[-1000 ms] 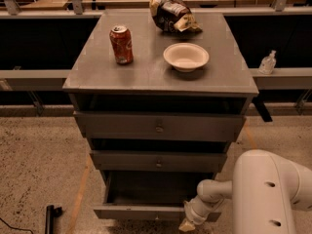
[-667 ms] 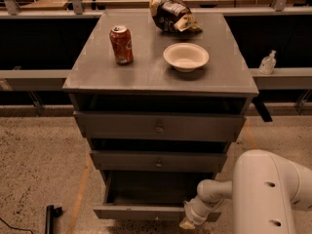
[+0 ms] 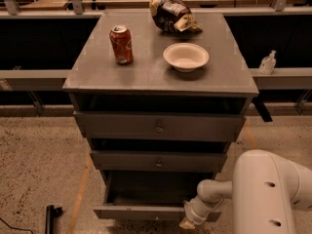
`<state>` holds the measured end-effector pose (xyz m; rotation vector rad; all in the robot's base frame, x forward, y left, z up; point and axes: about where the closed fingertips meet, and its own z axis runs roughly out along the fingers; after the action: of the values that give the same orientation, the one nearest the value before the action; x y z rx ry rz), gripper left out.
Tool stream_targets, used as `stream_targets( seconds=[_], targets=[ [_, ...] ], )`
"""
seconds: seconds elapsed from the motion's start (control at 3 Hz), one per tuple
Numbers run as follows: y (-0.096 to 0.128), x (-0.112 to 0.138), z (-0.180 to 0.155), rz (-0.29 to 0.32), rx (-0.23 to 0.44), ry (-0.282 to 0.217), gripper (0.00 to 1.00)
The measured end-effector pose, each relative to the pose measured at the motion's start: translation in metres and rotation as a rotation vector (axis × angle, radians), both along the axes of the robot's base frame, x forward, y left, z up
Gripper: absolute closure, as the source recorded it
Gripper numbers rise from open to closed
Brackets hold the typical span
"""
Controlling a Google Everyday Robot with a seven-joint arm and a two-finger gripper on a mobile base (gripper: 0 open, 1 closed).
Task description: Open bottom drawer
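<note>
The bottom drawer of the grey cabinet stands pulled out toward me, its dark inside showing behind the thin flat front. Above it are the mid-sized drawer front and the widest top drawer front, each with a small round knob. My gripper is at the lower right, at the front edge of the bottom drawer just right of its centre. The white arm reaches in from the right.
On the cabinet top stand a red soda can, a white bowl and a crumpled chip bag. A small bottle sits on the rail to the right. A dark tool lies on the speckled floor at left.
</note>
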<state>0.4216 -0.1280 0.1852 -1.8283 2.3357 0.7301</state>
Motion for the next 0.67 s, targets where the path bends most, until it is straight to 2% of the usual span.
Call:
stream_targets(
  seconds=[0.67],
  targets=[
    [-0.0001, 0.0001, 0.0001, 0.0, 0.0, -0.001, 0.38]
  ],
)
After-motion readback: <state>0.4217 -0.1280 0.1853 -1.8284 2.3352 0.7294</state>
